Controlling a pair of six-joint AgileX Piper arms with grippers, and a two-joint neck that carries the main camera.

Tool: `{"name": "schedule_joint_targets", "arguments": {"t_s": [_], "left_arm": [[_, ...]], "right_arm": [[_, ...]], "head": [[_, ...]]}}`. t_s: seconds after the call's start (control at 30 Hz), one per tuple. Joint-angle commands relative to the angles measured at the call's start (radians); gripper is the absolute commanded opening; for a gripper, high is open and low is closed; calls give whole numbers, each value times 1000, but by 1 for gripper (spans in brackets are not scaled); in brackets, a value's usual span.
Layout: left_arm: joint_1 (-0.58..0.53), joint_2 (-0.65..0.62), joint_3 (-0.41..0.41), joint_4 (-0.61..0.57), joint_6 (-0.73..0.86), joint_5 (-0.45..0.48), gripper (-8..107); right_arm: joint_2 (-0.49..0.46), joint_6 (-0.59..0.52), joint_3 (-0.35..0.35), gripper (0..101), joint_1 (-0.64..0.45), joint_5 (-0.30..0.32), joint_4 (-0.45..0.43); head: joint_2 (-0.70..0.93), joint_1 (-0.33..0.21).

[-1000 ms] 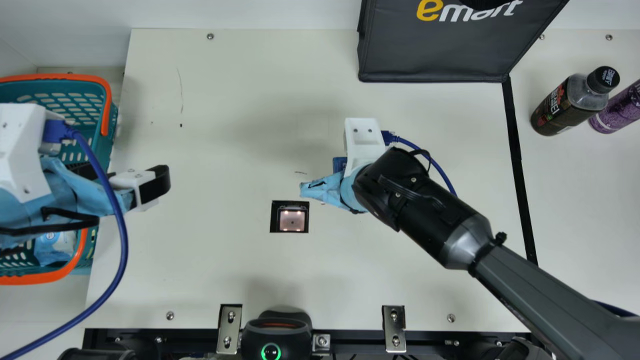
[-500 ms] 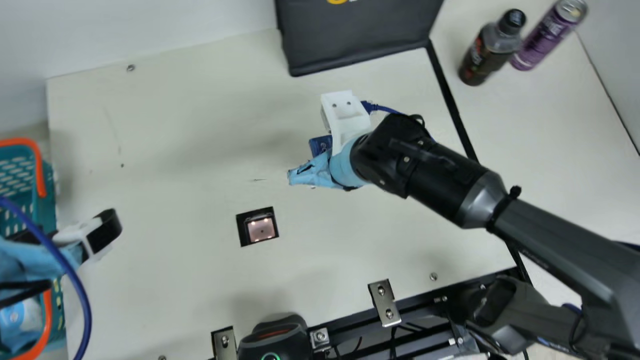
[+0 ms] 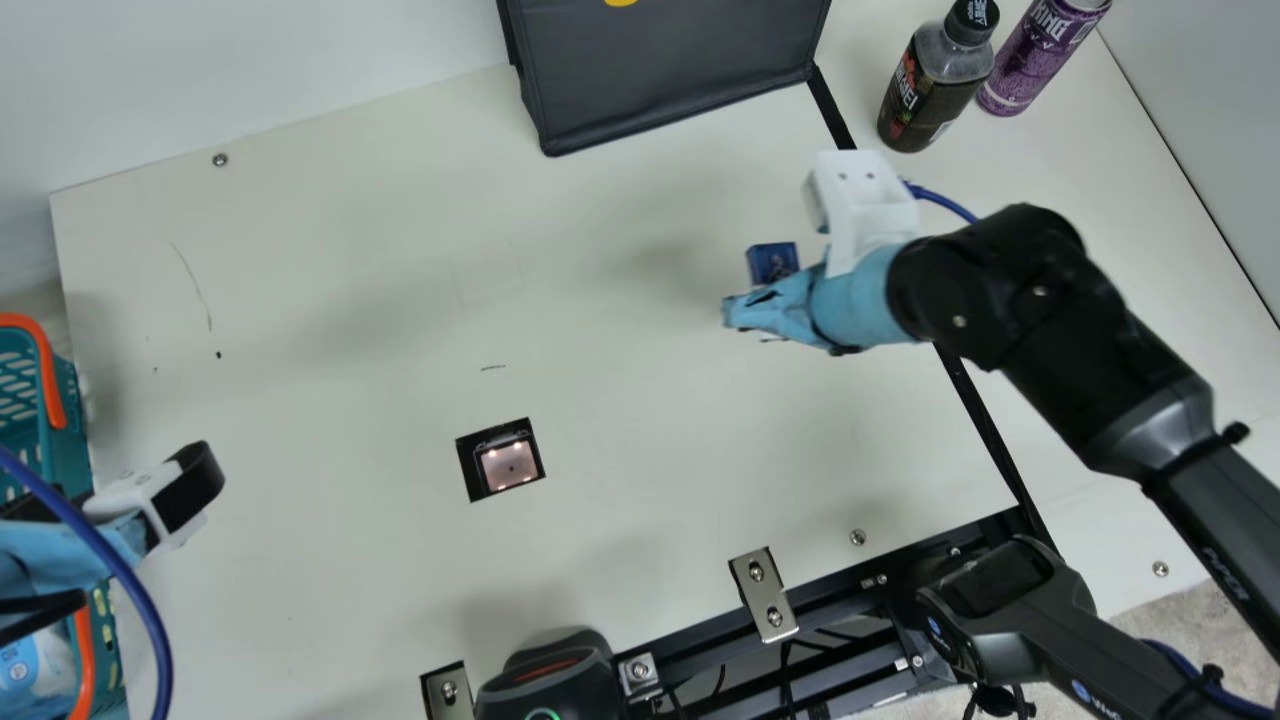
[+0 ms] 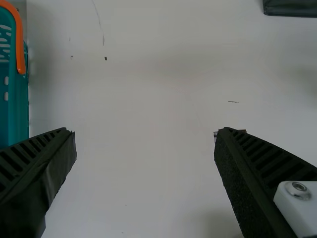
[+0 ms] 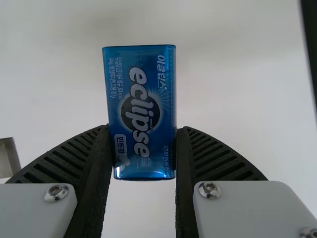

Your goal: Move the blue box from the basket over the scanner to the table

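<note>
The right gripper (image 3: 730, 312) has the blue box (image 3: 773, 262) pinched between its fingers over the table (image 3: 330, 300), right of the scanner (image 3: 508, 466). The left gripper (image 3: 150, 500), fingers spread, is near the basket (image 3: 72, 430), which holds a blue-and-white packet (image 3: 35, 665).

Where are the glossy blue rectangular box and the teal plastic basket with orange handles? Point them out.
Blue box (image 5: 141, 111): right wrist view, middle of its printed face.
Teal basket (image 4: 20, 111): left wrist view, on its side wall.
</note>
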Motion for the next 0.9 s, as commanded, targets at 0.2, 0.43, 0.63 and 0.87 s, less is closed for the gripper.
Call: {"name": "schedule_joint_targets", "arguments": {"t_s": [0.2, 0.43, 0.63, 0.87], "left_arm": [[0, 0, 0, 0, 0, 0, 90], [0, 0, 0, 0, 0, 0, 90], [0, 0, 0, 0, 0, 0, 90], [0, 0, 0, 0, 0, 0, 90]], "right_arm": [[-63, -220, 26, 0, -323, 52, 64], [-71, -382, 22, 0, -523, 90, 111], [-50, -513, 7, 0, -671, 104, 141], [-1, -642, -13, 0, -809, 93, 151]], "head": [[-2, -29], [-2, -29], [-2, -29], [-2, -29]]}}
